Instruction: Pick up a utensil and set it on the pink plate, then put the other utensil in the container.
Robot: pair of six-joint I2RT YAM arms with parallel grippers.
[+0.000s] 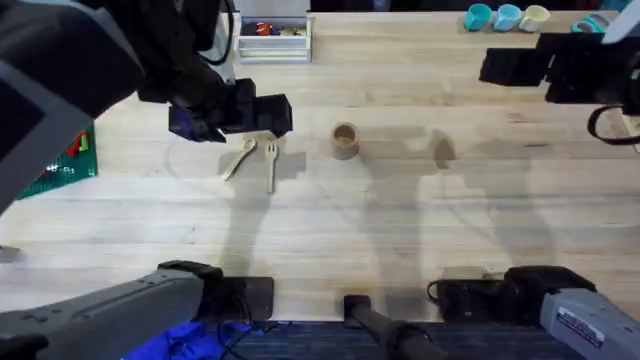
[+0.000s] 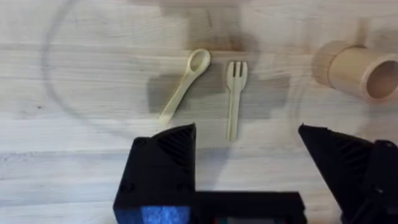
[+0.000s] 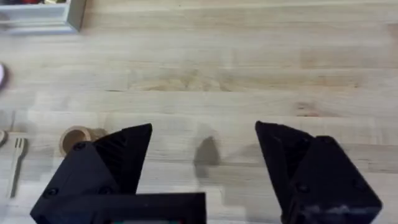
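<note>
Two small pale wooden utensils, a tined fork [image 2: 234,99] and a round-ended spoon [image 2: 185,83], lie side by side on the light wooden tabletop [image 2: 74,155], just beyond the left pincer [image 2: 249,140], whose black fingers are spread wide and empty above them. Nearby stands a tan cylindrical cup [image 1: 345,140]. Far right, the right pincer [image 3: 204,146] also gapes wide.

The left arm rose large and dark from the upper left corner and reached forward across the overhead view. Its gripper [image 1: 232,112] pointed downward, and its 2 black fingers [image 2: 163,163] stood wide apart with nothing between them. The right arm extended toward the far right side. Its gripper [image 3: 204,163] also had its 2 black fingers [image 3: 297,163] spread wide, holding nothing.
</note>
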